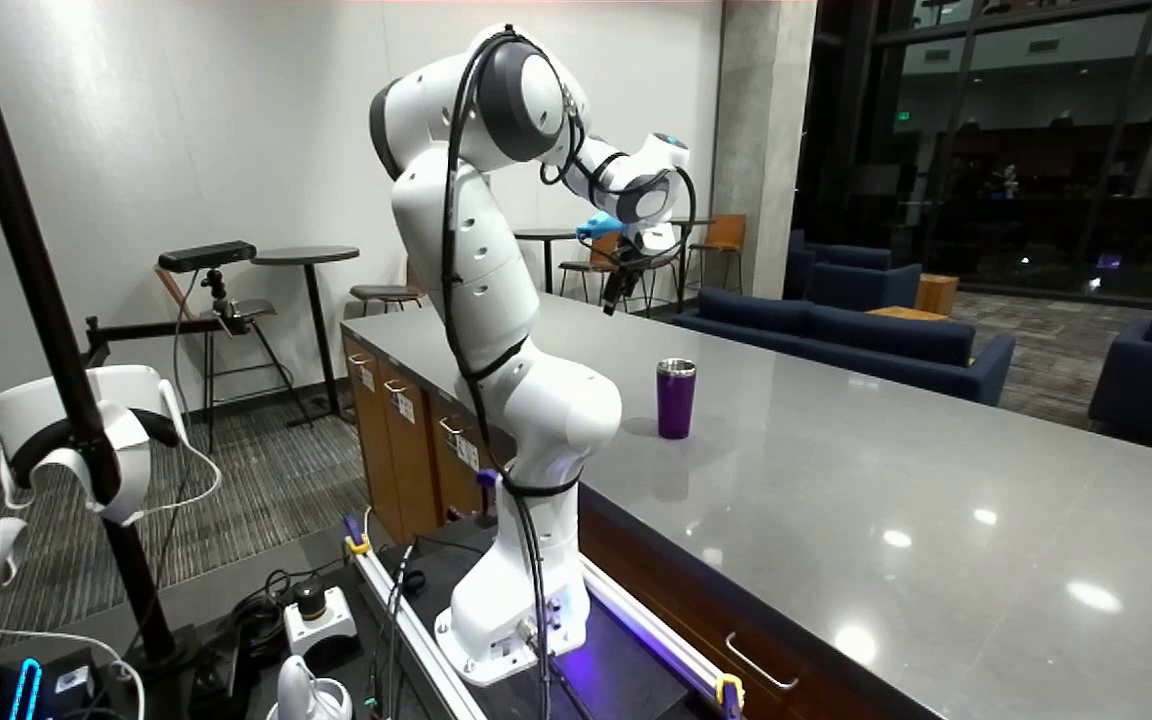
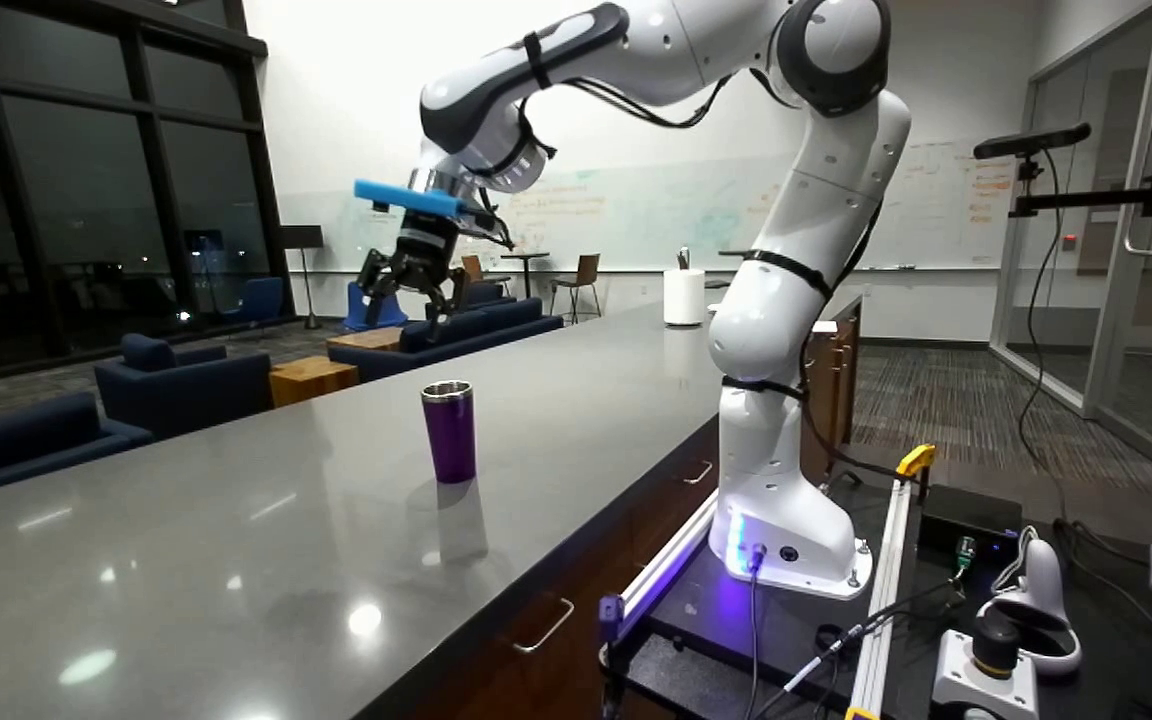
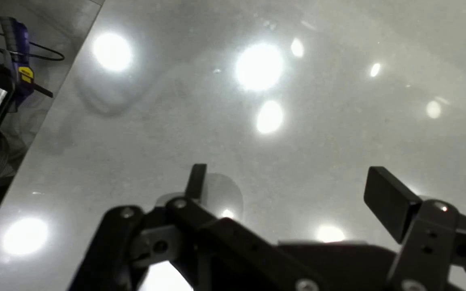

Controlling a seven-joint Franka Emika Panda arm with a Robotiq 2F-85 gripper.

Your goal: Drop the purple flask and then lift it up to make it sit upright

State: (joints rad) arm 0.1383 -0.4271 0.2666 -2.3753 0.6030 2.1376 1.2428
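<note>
The purple flask stands upright on the grey countertop, its silvery rim facing up, in both exterior views. Raised well above the counter is my black gripper, tilted and apart from the flask. The wrist view looks down on bare, shiny counter, and the flask is out of view there. Both fingers of the gripper are spread wide, with nothing between the pads.
Farther along the counter stands a white cylinder. Purple clamps lie beyond the counter's edge, by the robot's mounting cart. Dark blue sofas line the far side.
</note>
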